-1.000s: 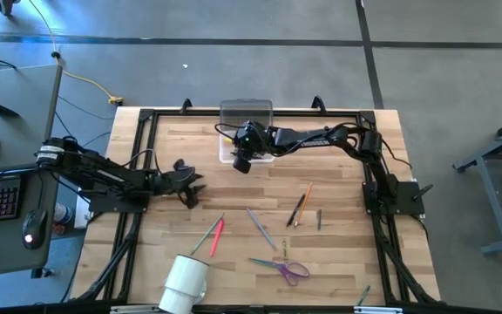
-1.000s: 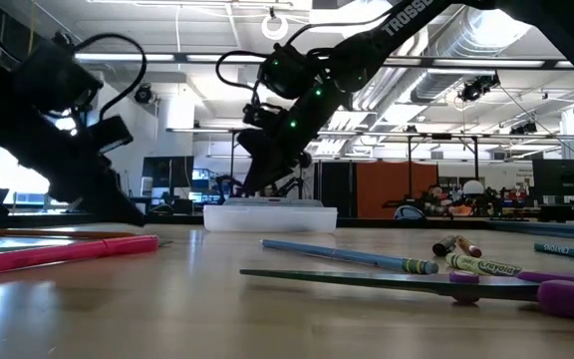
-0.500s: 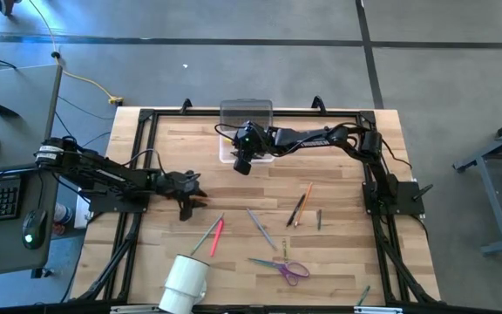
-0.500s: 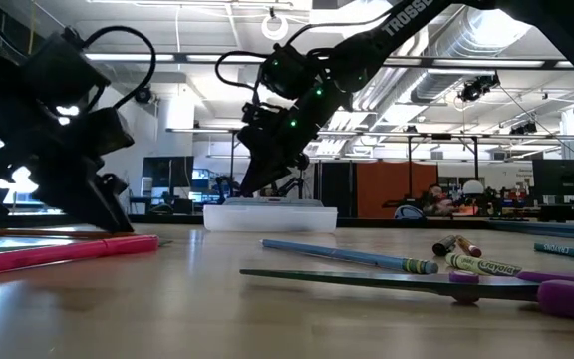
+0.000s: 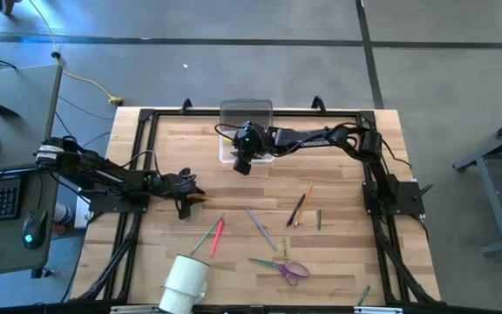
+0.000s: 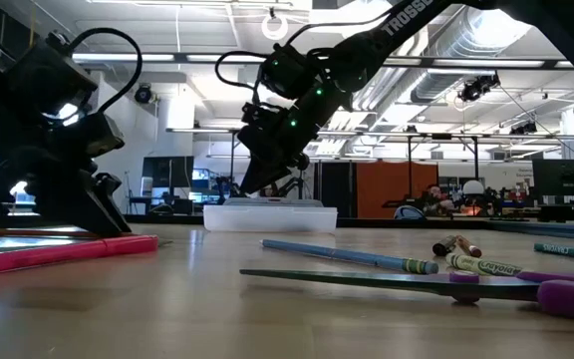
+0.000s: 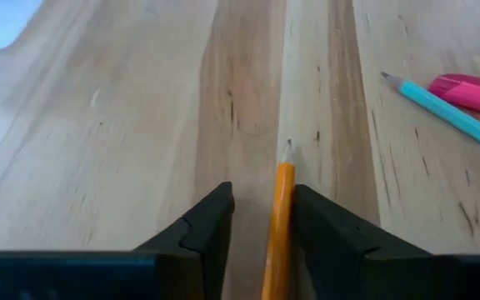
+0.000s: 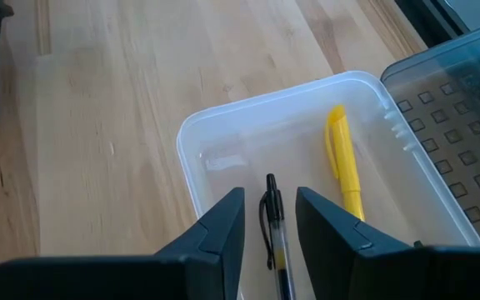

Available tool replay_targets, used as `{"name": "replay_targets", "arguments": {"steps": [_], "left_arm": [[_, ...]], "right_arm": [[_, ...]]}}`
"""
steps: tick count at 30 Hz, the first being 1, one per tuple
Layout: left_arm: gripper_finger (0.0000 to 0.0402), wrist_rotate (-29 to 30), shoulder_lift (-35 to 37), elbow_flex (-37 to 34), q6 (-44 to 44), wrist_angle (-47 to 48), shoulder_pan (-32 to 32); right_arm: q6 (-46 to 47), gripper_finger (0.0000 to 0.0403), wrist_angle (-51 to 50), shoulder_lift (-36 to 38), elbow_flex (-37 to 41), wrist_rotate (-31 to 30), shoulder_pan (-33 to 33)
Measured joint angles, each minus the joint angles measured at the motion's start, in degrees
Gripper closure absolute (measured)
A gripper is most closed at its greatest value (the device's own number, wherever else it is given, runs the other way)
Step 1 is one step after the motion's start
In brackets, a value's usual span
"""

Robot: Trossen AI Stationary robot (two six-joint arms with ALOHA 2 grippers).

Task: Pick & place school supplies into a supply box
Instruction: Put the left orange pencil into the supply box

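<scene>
Two black jointed arms with looping black cables, white "TROSSEN" lettering, green indicator lights

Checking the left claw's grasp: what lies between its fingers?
In the left wrist view, an orange pencil lies between the left claw's fingers, on the bare wooden table.

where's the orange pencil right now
The orange pencil lies on the table's left side between the left gripper fingers, which are lowered around it, up-left of the pink pen.
</scene>
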State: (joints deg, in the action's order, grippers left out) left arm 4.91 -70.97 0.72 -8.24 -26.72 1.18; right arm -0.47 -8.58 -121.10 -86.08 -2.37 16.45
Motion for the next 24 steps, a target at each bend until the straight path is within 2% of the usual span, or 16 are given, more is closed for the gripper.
{"name": "replay_targets", "arguments": {"steps": [7, 11, 14, 18, 24], "left_arm": [[0.0288, 1.79, -3.35, -0.21, -1.81, -4.66, -0.04], [0.0287, 1.44, -7.48, -0.19, -4.29, -10.16, -0.04], [0.0275, 1.57, -10.25, -0.1, -2.37, -14.91, -0.06], [0.0263, 3.1, -13.1, 0.4, -1.93, -16.43, -0.03], [0.0286, 4.72, -16.81, 0.12, -5.12, -20.64, 0.01]], "right_arm": [[0.0, 0.0309, -0.37, 0.0, 0.0, 0.02, 0.0], [0.0, 0.0309, -0.74, 0.0, 0.0, 0.02, 0.0], [0.0, 0.0309, -0.76, 0.0, 0.0, 0.02, 0.0], [0.0, 0.0309, -1.13, 0.0, 0.0, 0.02, 0.0], [0.0, 0.0309, -2.58, -0.02, 0.0, 0.02, 0.0]]}}
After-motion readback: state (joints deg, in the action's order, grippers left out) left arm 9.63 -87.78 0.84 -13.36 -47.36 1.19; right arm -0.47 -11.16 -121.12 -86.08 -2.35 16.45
